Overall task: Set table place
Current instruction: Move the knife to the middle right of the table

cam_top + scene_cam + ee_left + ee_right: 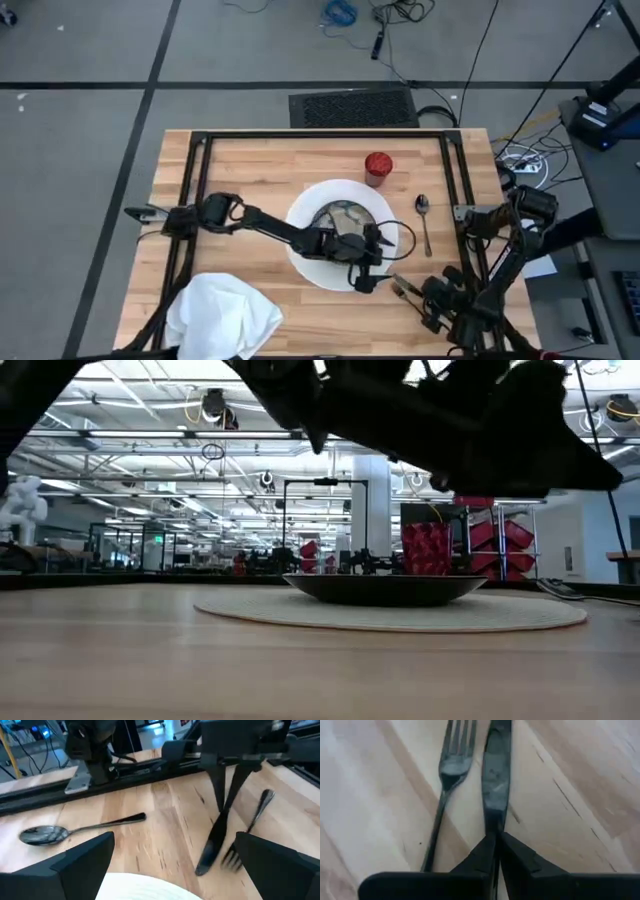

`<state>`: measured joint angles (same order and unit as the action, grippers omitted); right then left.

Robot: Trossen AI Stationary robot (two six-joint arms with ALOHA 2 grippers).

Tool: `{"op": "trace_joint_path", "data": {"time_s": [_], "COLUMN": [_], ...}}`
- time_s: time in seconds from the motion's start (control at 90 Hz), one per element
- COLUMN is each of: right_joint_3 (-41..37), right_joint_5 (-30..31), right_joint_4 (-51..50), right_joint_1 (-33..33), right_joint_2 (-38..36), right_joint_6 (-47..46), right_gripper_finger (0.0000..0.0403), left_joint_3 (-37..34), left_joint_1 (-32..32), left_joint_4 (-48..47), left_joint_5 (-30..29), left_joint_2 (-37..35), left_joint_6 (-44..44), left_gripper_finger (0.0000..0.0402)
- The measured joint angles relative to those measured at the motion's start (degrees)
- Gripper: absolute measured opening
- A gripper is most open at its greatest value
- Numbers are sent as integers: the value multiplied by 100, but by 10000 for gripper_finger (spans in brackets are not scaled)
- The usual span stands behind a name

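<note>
The white plate (305, 255) lies mid-table with the speckled bowl (345, 218) on it. The red cup (378, 167) stands behind the plate and the spoon (423, 215) lies to its right. A white napkin (225, 315) is bunched at the near left edge. My left gripper (368, 262) hovers open over the plate's near right rim (135, 887), holding nothing. My right gripper (496, 836) is at the plate's near right, shut on the knife (212, 845). The fork (250, 827) lies flat on the table next to the knife. My right gripper pinches the knife (493, 822) between its two fingertips, and the blade runs on past them in line with the fingers. The fingers (225, 790) come steeply from above. The knife slants down below them, its tip (201, 868) at the table beside the fork's tines.
Black frame rails (455, 170) run along the table's sides and far edge. Bare wood lies between the plate and the right rail, around the spoon (45, 834). The left arm stretches across the table's left half to the plate.
</note>
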<state>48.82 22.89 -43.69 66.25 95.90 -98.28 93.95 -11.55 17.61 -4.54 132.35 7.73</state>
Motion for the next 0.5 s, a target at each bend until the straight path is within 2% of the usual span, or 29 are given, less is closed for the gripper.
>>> {"op": "trace_joint_path", "data": {"time_s": [0.278, 0.5], "right_joint_3": [9, 13], "right_joint_5": [-95, -215], "right_joint_4": [122, 857], "right_joint_1": [-457, -784], "right_joint_2": [-7, -10], "right_joint_6": [1519, 2508], "right_gripper_finger": [0, 0], "left_joint_3": [993, 1293], "left_joint_1": [4, 55], "left_joint_4": [-906, -1219], "left_joint_5": [-235, -349], "left_joint_2": [497, 703], "left_joint_6": [-163, -443], "left_gripper_finger": [400, 400]}}
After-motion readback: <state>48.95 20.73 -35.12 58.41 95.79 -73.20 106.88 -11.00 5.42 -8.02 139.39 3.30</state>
